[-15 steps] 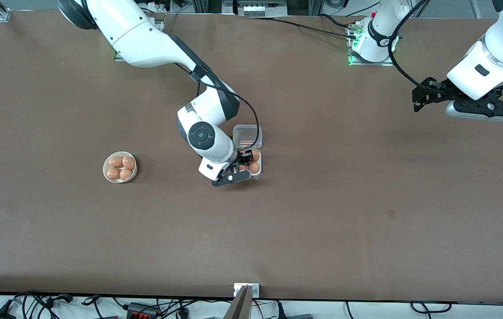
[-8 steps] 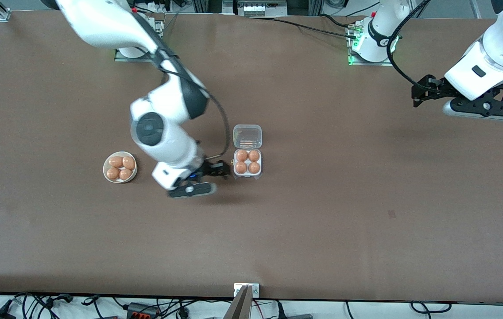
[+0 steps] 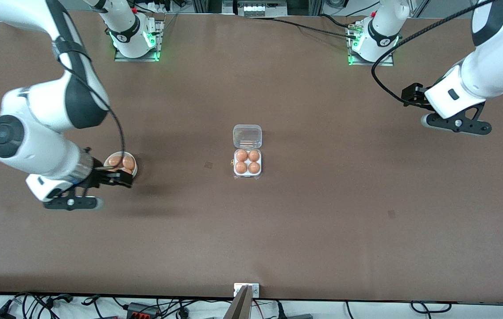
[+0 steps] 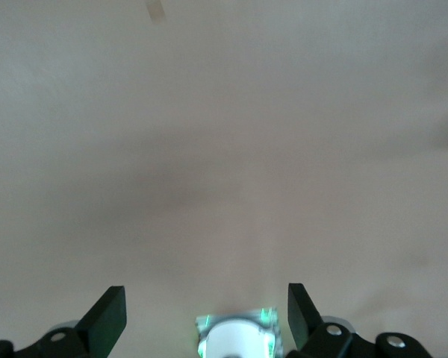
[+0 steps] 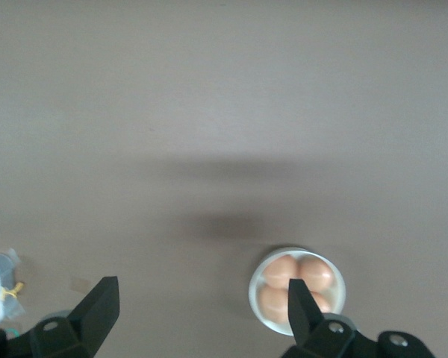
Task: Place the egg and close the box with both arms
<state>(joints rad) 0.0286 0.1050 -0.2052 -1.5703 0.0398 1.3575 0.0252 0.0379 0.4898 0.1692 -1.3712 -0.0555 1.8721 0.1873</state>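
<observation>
The box (image 3: 247,151), lid open and four eggs (image 3: 247,161) seated, is found mid-table (image 3: 322,212), while the right end effector (image 3: 116,178) is held wide and empty over the bowl (image 3: 114,158) and the left end effector (image 3: 411,94), also spread wide, waits near the left arm's end.

bowl (image 3: 121,164) half under right end effector (image 3: 121,179)
</observation>
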